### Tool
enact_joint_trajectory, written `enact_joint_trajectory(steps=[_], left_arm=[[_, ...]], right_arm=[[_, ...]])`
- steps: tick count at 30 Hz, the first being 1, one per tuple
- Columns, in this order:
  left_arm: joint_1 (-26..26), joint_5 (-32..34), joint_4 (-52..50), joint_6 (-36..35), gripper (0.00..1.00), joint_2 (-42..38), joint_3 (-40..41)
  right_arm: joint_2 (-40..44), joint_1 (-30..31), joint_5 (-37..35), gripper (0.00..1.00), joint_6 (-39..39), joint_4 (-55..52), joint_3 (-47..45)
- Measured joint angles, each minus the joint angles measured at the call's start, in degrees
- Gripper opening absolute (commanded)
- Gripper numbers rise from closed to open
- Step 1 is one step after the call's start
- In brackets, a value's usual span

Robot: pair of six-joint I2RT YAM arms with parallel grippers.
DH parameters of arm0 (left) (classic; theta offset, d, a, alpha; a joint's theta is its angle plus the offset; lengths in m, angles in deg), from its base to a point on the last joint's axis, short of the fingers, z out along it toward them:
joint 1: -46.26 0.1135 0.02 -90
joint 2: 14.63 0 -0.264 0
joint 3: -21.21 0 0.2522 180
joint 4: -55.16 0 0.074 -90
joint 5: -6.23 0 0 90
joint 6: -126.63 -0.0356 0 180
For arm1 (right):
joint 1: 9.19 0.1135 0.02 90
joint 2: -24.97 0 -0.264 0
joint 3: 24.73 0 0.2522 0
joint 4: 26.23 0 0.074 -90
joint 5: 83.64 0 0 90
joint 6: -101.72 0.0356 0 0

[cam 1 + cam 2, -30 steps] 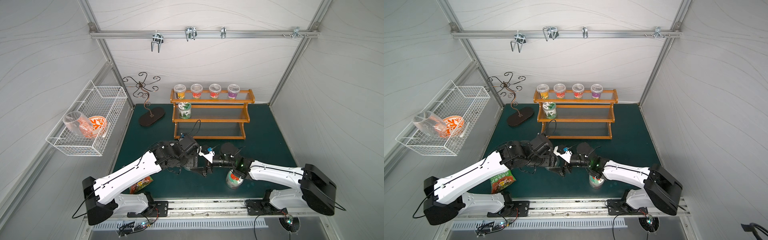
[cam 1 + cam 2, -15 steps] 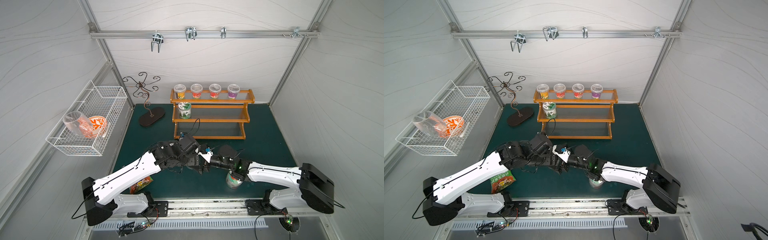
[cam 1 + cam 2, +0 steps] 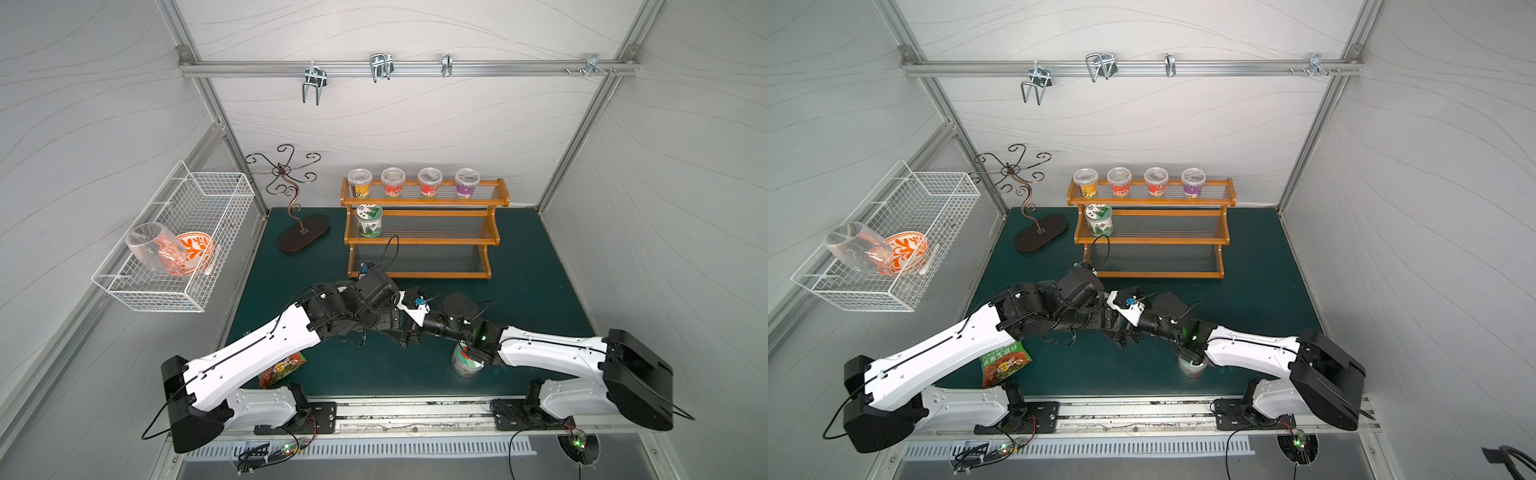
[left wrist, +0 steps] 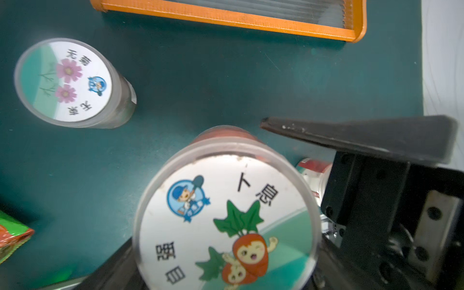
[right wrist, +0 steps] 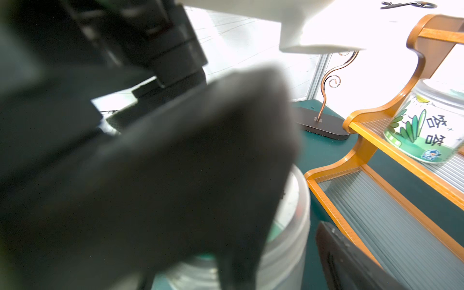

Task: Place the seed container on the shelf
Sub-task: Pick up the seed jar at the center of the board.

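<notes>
The seed container [image 4: 226, 221], a clear tub whose lid carries a carrot cartoon, sits between the jaws of my left gripper [image 3: 398, 333], which is shut on it above the green mat. My right gripper [image 3: 416, 331] is open and right up against it; one of its black fingers [image 4: 351, 135] lies alongside the tub. From the right wrist the tub's clear wall [image 5: 288, 238] shows behind a blurred dark finger. In both top views the arms hide the tub. The shelf [image 3: 419, 241], an orange-brown stepped rack, stands at the back.
A second tub with a flower lid [image 4: 65, 80] stands on the mat, under the left arm. The shelf holds several small jars on top and a green-labelled jar [image 3: 369, 220] on its middle tier. A snack packet [image 3: 282, 370], metal stand [image 3: 301, 232] and wire basket [image 3: 178, 237] are left.
My right arm has hardly moved, its open gripper still beside the left gripper at the tub. The left arm has hardly moved.
</notes>
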Motion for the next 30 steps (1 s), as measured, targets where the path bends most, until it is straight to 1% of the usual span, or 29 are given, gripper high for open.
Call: enact_joint_trajectory(steps=[6, 17, 19, 20, 23, 25, 28, 30], left_arm=[[-0.02, -0.81, 2.14, 0.83, 0.69, -0.59, 0.15], [-0.02, -2.78, 3.58, 0.94, 0.68, -0.74, 0.57], [-0.02, -3.13, 4.0, 0.92, 0.68, -0.74, 0.63], [-0.02, -3.23, 4.11, 0.92, 0.68, -0.74, 0.68], [0.0, -3.5, 4.59, 0.74, 0.68, -0.74, 0.81], [0.02, -3.54, 4.72, 0.5, 0.68, -0.74, 0.83], [0.04, -3.56, 4.74, 0.37, 0.72, -0.74, 0.83], [0.04, -3.56, 4.81, 0.04, 0.8, -0.74, 0.83]], right_arm=[[2.23, -1.57, 2.71, 0.99, -0.92, -0.63, -2.16], [2.45, -2.27, 5.33, 0.98, -0.81, -1.75, -1.01], [2.45, -2.27, 5.31, 0.92, -0.74, -1.75, -0.81], [2.45, -2.29, 5.25, 0.86, -0.61, -1.77, -0.76], [2.45, -2.36, 5.11, 0.65, -0.13, -1.9, -0.7], [2.45, -2.38, 5.03, 0.55, -0.39, -1.84, -0.7], [2.47, -2.38, 5.01, 0.48, -0.46, -1.84, -0.7], [2.49, -2.47, 5.01, 0.46, -0.48, -1.81, -0.7]])
